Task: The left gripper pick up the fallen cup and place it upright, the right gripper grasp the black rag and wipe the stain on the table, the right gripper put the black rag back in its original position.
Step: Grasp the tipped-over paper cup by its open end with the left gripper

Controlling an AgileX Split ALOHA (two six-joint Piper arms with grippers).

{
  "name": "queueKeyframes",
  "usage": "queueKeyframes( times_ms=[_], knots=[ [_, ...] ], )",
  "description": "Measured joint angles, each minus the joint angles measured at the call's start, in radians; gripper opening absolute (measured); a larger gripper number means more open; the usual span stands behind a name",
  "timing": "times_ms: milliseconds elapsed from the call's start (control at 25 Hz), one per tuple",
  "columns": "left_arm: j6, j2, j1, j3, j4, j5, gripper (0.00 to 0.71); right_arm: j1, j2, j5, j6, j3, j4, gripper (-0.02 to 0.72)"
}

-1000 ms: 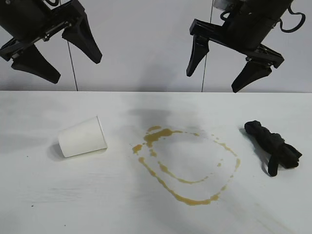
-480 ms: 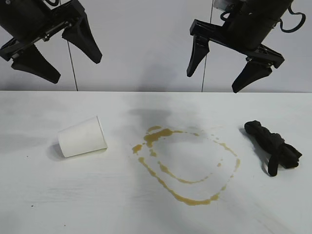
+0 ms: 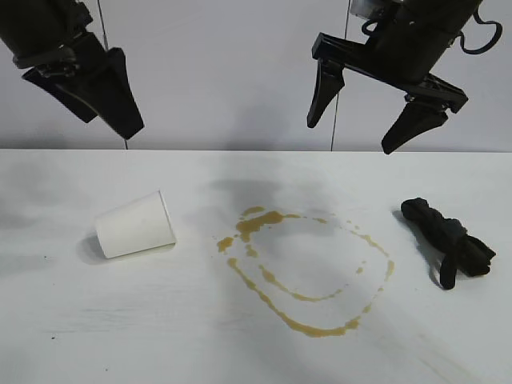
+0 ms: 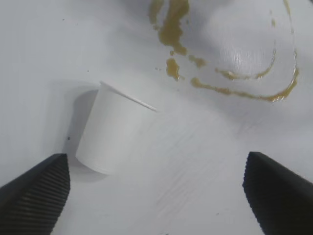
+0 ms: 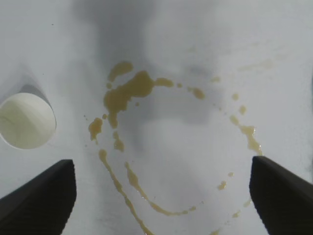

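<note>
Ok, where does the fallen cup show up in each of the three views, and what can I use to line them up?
Exterior view: the cup lies on its side at left on the table, apart from the stain.
Left wrist view: the cup sits left of centre, its rim toward the stain.
Right wrist view: only the cup mouth shows at the left edge.
Shared landmark: the stain.
</note>
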Motion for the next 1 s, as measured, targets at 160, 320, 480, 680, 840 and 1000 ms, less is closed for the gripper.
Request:
queueKeyframes(
  times_ms=[160,320,480,680,840,1000],
  knots=[
    [-0.025,0.067,-0.09,0.0,0.109,-0.066,0.694,0.0,0.0,0.001,0.0,0.0,-0.001,0.661],
    [-0.023,0.138,-0.153,0.0,0.204,-0.122,0.694,0.0,0.0,0.004,-0.001,0.0,-0.001,0.661],
    [-0.022,0.175,-0.159,0.0,0.225,-0.141,0.694,0.0,0.0,0.016,-0.004,0.0,-0.001,0.661],
    [-0.021,0.204,-0.158,0.0,0.238,-0.19,0.694,0.0,0.0,0.018,-0.009,0.0,-0.001,0.661],
    [-0.021,0.24,-0.15,0.0,0.252,-0.204,0.694,0.0,0.0,0.019,-0.011,0.0,-0.001,0.661],
    [-0.021,0.27,-0.116,0.0,0.262,-0.218,0.694,0.0,0.0,0.022,-0.015,0.0,-0.002,0.661]
  ],
)
